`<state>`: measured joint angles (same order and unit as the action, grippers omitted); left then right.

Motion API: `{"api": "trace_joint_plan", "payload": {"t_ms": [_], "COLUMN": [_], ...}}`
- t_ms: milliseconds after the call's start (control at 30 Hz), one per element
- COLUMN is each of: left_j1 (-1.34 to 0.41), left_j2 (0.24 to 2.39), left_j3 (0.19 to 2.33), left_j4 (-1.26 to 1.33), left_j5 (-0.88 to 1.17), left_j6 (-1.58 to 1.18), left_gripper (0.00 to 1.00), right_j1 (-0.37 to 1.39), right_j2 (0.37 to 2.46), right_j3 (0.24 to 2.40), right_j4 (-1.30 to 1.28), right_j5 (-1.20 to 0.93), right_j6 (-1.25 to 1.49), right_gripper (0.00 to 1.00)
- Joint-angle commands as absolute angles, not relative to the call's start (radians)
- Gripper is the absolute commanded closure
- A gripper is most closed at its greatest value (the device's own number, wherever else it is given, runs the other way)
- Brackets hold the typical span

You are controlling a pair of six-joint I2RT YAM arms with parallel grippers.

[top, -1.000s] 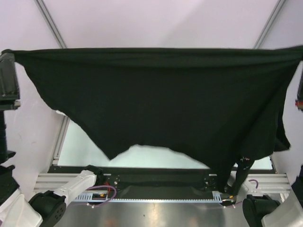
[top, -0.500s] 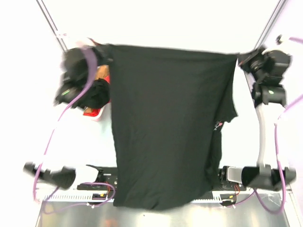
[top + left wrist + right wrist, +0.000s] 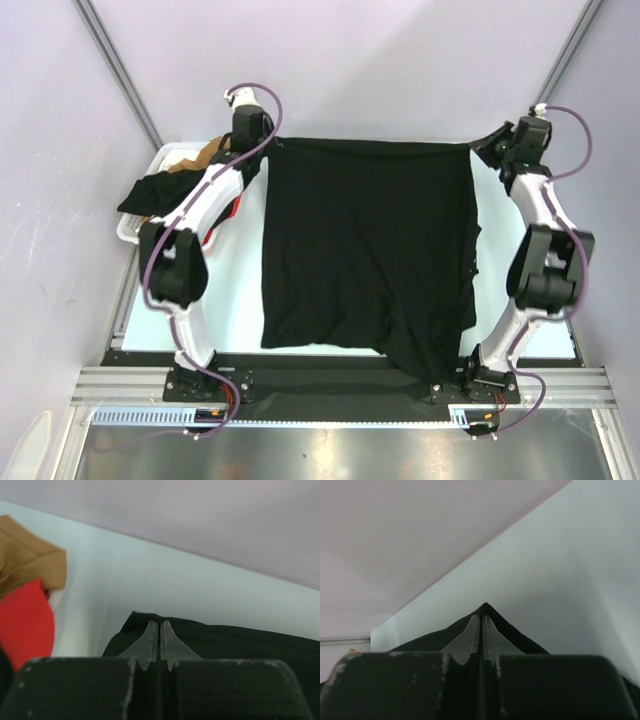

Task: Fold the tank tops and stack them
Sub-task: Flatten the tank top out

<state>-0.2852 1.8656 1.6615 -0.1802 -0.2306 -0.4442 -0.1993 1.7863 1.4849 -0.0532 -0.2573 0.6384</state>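
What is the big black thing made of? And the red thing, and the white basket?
The black tank top looks like thin, soft, matte cloth: it spreads out with wavy edges and small folds. The red tank top also looks like soft matte fabric, bunched up with rounded edges. The white basket seems to be hard, smooth plastic, though the clothes in it hide part of it.

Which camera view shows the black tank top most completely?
The top external view. It shows the whole black tank top, stretched out between the left gripper and the right gripper, which pinch its far corners. Each wrist view shows only one dark corner of the cloth in its own closed grip.
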Motion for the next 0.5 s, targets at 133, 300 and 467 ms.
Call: {"api": "trace_joint_plan", "payload": {"t_ms": [133, 300, 467], "left_j1": [-0.244, -0.210, -0.180], "left_j2": [2.130, 2.311, 2.367], "left_j3": [1.980, 2.141, 2.166], "left_j4": [-0.118, -0.167, -0.141], "left_j5": [-0.247, -0.212, -0.190], "left_j6": [-0.465, -0.468, -0.485], "left_gripper": [1.00, 1.00, 1.00], "right_j1": [-0.181, -0.161, -0.137], "right_j2": [2.089, 2.270, 2.439], "right_j3": [1.745, 1.945, 2.165], "right_j4": [0.064, 0.025, -0.055], "right_j5": [-0.294, -0.301, -0.319], "right_j6": [0.681, 0.686, 0.660], "right_gripper": [1.00, 1.00, 1.00]}}
